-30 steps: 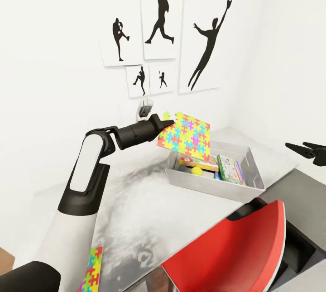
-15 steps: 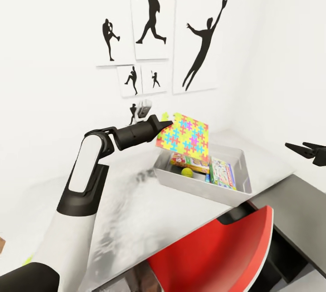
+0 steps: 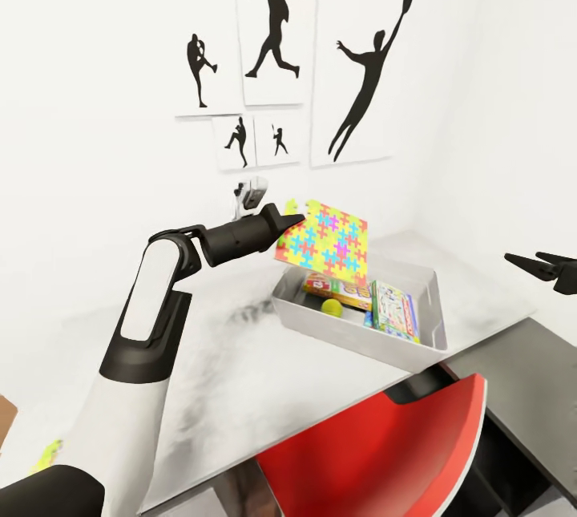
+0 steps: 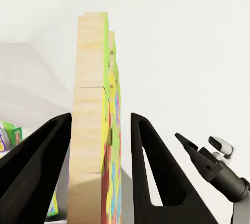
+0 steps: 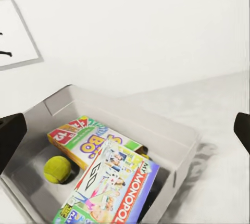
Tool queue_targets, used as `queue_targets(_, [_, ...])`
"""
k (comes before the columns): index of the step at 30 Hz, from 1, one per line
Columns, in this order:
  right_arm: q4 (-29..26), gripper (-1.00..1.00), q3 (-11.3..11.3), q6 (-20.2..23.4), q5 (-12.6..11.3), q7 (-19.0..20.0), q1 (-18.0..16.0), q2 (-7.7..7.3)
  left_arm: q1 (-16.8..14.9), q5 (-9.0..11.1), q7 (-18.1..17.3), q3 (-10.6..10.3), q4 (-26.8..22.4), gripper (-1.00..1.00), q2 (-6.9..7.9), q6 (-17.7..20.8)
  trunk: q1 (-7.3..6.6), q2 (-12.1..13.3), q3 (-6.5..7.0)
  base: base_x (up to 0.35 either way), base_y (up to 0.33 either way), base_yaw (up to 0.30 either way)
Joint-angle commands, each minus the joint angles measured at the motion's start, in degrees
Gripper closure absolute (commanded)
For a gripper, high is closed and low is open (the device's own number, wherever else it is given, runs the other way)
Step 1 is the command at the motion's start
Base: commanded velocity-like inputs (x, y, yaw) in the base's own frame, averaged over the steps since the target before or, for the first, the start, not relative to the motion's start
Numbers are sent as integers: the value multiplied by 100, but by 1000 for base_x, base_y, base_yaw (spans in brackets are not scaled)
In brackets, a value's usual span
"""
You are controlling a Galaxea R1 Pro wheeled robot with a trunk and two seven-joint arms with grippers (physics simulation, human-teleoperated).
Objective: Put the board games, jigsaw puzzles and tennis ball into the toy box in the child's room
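Note:
My left gripper [image 3: 292, 220] is shut on a colourful jigsaw puzzle [image 3: 327, 243], holding it tilted in the air above the near-left end of the grey toy box [image 3: 429, 286]. In the left wrist view the puzzle board [image 4: 94, 125] stands edge-on between the two black fingers [image 4: 44, 153]. Inside the toy box [image 5: 172, 135] lie a tennis ball [image 5: 57, 169], a Monopoly board game [image 5: 112, 185] and a second board game [image 5: 83, 138]. My right gripper [image 3: 529, 260] hangs open to the right of the box, holding nothing.
The box stands on a pale marbled table [image 3: 240, 357] against a white wall with black silhouette posters [image 3: 276, 28]. A red chair [image 3: 377, 453] sits at the table's front edge. A dark surface [image 3: 513, 365] adjoins on the right. A blurred yellow-green scrap [image 3: 46, 453] shows low on the left.
The whole head view has shifted, so the camera has moved. The left gripper still holds the puzzle over the box, and the right gripper keeps its place.

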Motion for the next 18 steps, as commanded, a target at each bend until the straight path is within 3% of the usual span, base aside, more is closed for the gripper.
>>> queue_targets(1, [1,-100,-6,43,-1,22,-5,-1,-6,58,61,2,-4,100,-3,12,0,-4,-7,0,-301,0])
queue_targets(9, [1,-100,-6,43,-1,22,-5,-1,7,57,61,4,0,100,2,12,0,-4,-7,0,-306,0])
queue_targets(15, [1,-100,-6,43,-1,22,-5,-6,64,40,29,11,120,100,-1,-5,0,-4,-7,0,-73,0])
queue_targets(18, [1,-100,-6,43,-1,28,-8,-9,-138,128,-155,-5,1382,100,-55,-166,0,-4,-7,0,-10,0])
